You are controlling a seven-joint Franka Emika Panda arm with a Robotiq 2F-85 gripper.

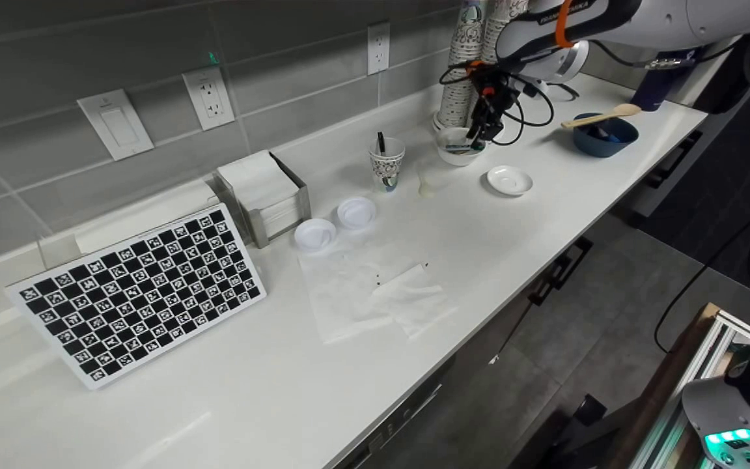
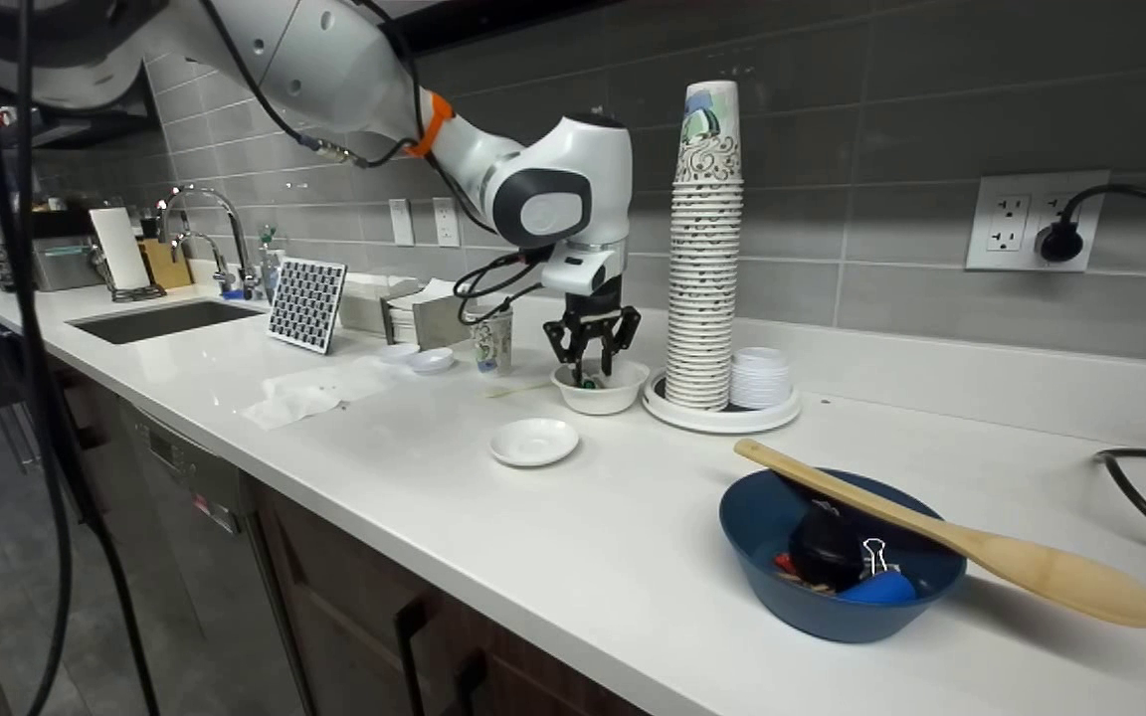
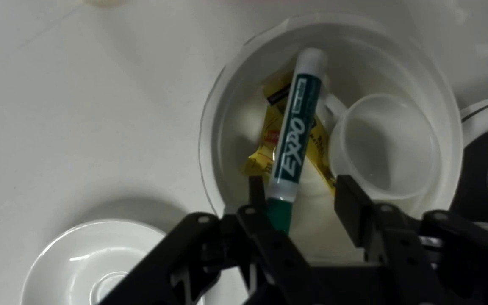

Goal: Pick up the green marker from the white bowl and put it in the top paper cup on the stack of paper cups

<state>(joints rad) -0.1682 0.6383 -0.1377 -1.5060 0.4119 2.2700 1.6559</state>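
In the wrist view my jaws stand spread, with the green marker (image 3: pixel 295 142) running from its cap (image 3: pixel 279 214), between them at 7 o'clock, to 12 inside the white bowl (image 3: pixel 209 127); I judge the marker light, rigid and slick, best clamped squarely mid-barrel.

You are viewing one white bowl (image 2: pixel 601 401), one blue bowl (image 2: pixel 812 612), one green marker (image 3: pixel 297 131), two tall cup stacks (image 1: pixel 387 169), two loose tubs (image 1: pixel 315 234), one saucer (image 2: pixel 533 443) and one wooden spoon (image 2: pixel 941 529); you are also facing one board (image 1: pixel 144 296), one sink (image 2: pixel 170 320), one plug (image 2: pixel 1060 242).
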